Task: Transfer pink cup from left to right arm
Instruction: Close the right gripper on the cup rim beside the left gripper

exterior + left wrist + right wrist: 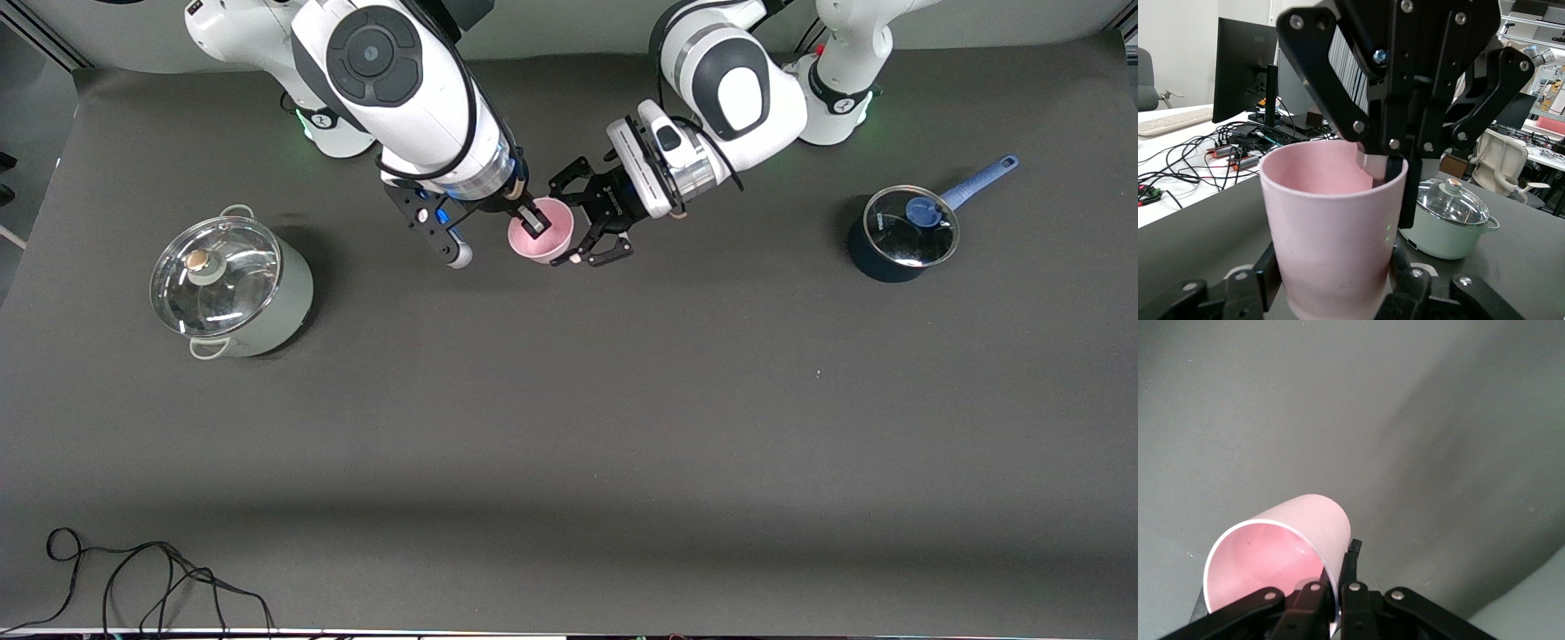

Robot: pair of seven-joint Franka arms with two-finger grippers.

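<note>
I see in my left wrist view the right tool (1390,175) clamped on the tapered pale-pink plastic cup's (1331,233) rim, while the left tool (594,233) loosely flanks its base.

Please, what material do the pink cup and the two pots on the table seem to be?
The pink cup looks like matte plastic: thin wall, dull even colour. The pale green pot seems to be enamelled or painted metal, with a clear glass lid showing reflections. The dark saucepan is probably coated metal, also glass-lidded, and its blue handle may be plastic.
</note>
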